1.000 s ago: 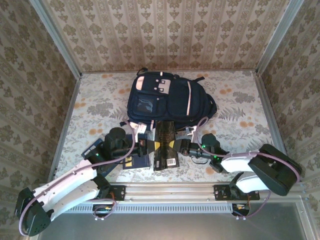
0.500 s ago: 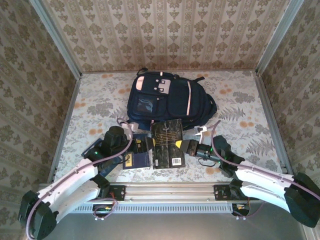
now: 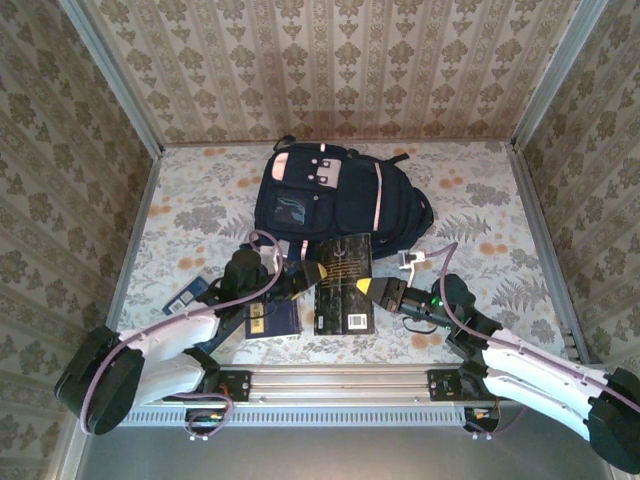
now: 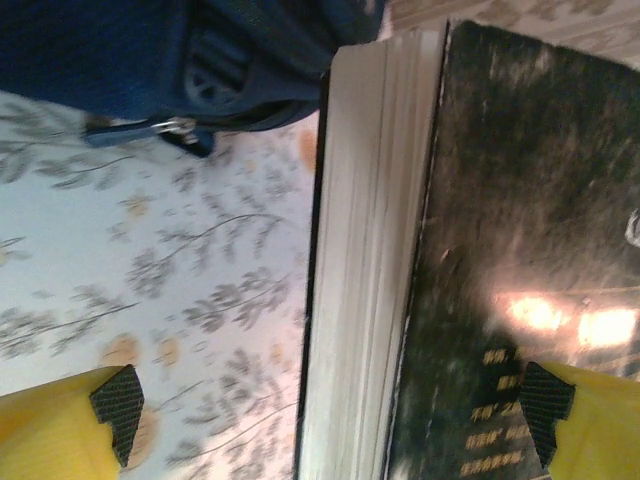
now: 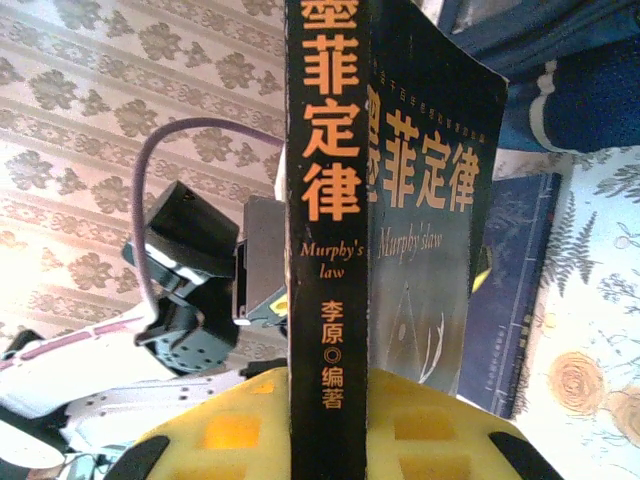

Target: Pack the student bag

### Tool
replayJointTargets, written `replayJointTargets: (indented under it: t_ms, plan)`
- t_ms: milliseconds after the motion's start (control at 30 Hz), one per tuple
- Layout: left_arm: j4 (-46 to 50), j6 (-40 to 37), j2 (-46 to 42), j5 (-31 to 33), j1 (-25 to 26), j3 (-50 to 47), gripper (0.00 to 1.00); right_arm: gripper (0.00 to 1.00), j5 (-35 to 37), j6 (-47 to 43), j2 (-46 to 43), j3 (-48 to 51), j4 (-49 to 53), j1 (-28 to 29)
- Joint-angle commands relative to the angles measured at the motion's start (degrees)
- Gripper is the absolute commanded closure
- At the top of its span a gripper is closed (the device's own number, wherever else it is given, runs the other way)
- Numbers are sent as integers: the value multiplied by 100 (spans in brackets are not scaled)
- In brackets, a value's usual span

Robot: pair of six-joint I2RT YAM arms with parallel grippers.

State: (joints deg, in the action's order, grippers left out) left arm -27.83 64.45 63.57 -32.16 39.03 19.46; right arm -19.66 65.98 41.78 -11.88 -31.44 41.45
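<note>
Right gripper clamps the black book at lower centre, left gripper stands open beside it — the student bag lies at upper centre, and packing appears barely begun.

Far-left corner and left edge of counter free; far-right corner and right edge free too. Student bag blocks far-centre. Black book sits just on its near side, right end effector clamped on it, left end effector spread wide astride its other edge. Blue book flat at near edge, left of centre.
</note>
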Motion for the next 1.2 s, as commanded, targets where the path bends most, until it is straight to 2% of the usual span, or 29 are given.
replayJointTargets:
  t_ms: [0, 200, 433, 533, 767, 967, 1067, 1167]
  plan:
    - [-1388, 633, 122, -262, 116, -49, 0, 100, 58, 234, -228, -254, -524, -15]
    - [-2351, 1037, 483, -281, 304, -64, 0, 100, 168, 364, -248, -311, -654, -19]
    - [-4107, 1758, 1331, -400, 430, -131, 3, 100, 408, 466, -474, -231, -252, -207]
    - [-4590, 1966, 1667, -431, 427, -123, 12, 100, 447, 475, -695, -174, 91, -384]
    - [-4543, 1826, 1784, -431, 359, -116, 42, 100, 459, 130, -1189, -271, 1303, -695]
    - [-4259, 1576, 1757, -674, 366, -14, 71, 100, 385, -103, -1086, -322, 1638, -744]
    - [-3956, 1263, 1667, -771, 351, 20, 83, 94, 204, -301, -978, -476, 1795, -748]
    - [-3447, 851, 1467, -897, 359, 89, 94, 70, -89, -505, -882, -609, 1830, -757]
